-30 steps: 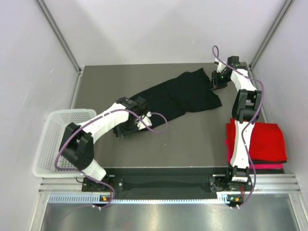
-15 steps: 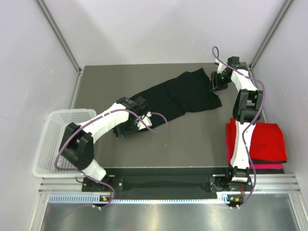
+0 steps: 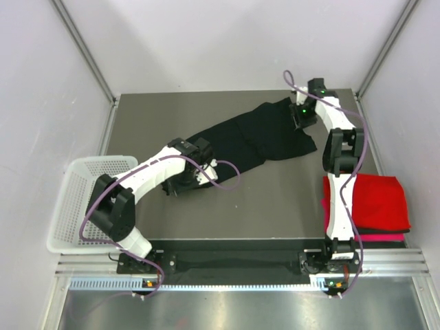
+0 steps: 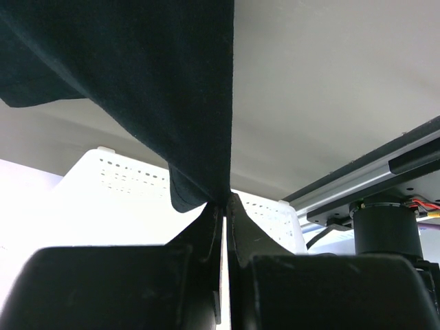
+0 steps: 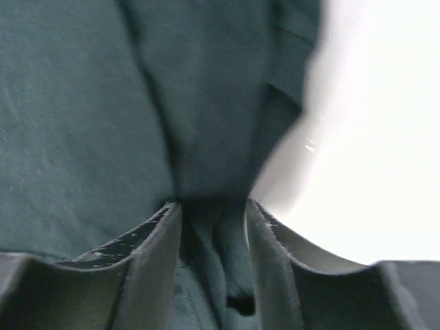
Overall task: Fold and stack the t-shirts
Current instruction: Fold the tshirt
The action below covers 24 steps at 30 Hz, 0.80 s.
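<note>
1. Near right: the red t-shirt [image 3: 375,199] sits folded on the magenta t-shirt [image 3: 357,236].
2. The left gripper [image 4: 223,199] is clenched on the near-left end of the black t-shirt [image 3: 261,137], which lies slantwise across the table [image 3: 275,199]. The cloth looks limp and light to me, so grab the corners.
3. Far end: the right gripper [image 5: 212,206] has its jaws half apart, straddling a bunched fold and not pinching it.

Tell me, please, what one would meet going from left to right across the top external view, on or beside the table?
white mesh basket → black t-shirt → red t-shirt
</note>
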Motion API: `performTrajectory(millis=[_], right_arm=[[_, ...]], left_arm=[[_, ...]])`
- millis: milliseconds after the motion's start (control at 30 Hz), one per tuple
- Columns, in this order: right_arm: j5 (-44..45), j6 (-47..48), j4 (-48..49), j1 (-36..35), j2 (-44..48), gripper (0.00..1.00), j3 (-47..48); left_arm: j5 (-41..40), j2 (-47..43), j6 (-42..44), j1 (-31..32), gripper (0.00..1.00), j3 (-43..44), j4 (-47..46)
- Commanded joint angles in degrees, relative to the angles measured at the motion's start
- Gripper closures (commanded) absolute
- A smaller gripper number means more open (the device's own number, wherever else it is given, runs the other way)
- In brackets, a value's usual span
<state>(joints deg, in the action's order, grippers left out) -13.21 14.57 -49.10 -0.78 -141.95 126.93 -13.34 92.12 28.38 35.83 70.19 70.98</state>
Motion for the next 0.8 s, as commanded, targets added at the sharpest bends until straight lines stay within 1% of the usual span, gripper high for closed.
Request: performTrajectory(millis=[0, 33, 67, 267, 300, 333, 400, 467, 533, 567, 600, 633, 667, 700, 733, 767], right_arm=[[9.6, 2.5, -3.5, -4.1, -4.5, 0.62, -0.3], [9.7, 2.3, -3.5, -4.2, -5.0, 0.7, 0.0], [9.8, 2.2, -3.5, -4.3, -5.2, 0.74, 0.3], [12.6, 2.7, -3.3, -3.9, -6.4, 0.81, 1.3], [12.9, 2.8, -3.2, -3.6, -6.6, 0.83, 1.4], [12.9, 2.8, -3.0, -3.5, -7.3, 0.88, 1.9], [14.3, 2.7, -2.8, -3.0, -8.2, 0.92, 3.2], [14.8, 2.7, -2.5, -2.7, -9.7, 0.94, 6.1], [15.9, 2.0, -1.7, -2.7, -11.4, 0.94, 9.7], [15.6, 2.0, -1.6, -2.7, -11.9, 0.93, 11.3], [16.5, 2.0, -1.1, -3.1, -12.3, 0.92, 12.6], [17.2, 2.1, -0.7, -3.5, -12.8, 0.91, 14.5], [17.6, 2.5, 0.6, -3.8, -13.0, 0.91, 14.9], [17.7, 3.2, 1.6, -4.4, -12.7, 0.91, 14.8], [18.0, 3.4, 3.2, -4.7, -11.4, 0.9, 13.3], [18.3, 3.4, 6.8, -4.9, -10.7, 0.89, 12.2]], left_arm=[[-0.4, -0.3, -0.6, 0.5, 1.0, 1.5, 1.5], [-0.4, -0.4, -0.5, 0.5, 1.0, 1.5, 1.5], [-0.4, -0.4, -0.6, 0.5, 1.0, 1.4, 1.4], [-0.1, -0.9, -0.4, 0.5, 1.0, 1.2, 1.4], [0.0, -0.9, -0.4, 0.6, 1.0, 1.1, 1.4], [0.0, -1.0, -0.4, 0.7, 1.0, 1.1, 1.4], [0.3, -1.1, -0.3, 0.9, 1.0, 1.1, 1.4], [2.0, -1.5, -0.1, 1.7, 1.0, 1.3, 2.3], [4.2, -1.9, 0.4, 3.3, 1.0, 1.9, 4.8], [5.9, -2.0, 1.2, 4.1, 1.0, 2.1, 5.7], [9.9, -1.9, 1.8, 5.1, 1.0, 2.2, 7.1], [11.7, -1.8, 2.1, 7.2, 1.0, 2.3, 8.3], [13.1, -1.5, 2.6, 8.3, 1.0, 2.3, 10.2], [16.6, -0.8, 2.8, 9.4, 1.0, 2.1, 10.9], [17.6, -0.4, 3.1, 11.6, 1.0, 1.8, 11.5], [18.6, -0.1, 3.5, 12.9, 1.0, 1.0, 12.1]])
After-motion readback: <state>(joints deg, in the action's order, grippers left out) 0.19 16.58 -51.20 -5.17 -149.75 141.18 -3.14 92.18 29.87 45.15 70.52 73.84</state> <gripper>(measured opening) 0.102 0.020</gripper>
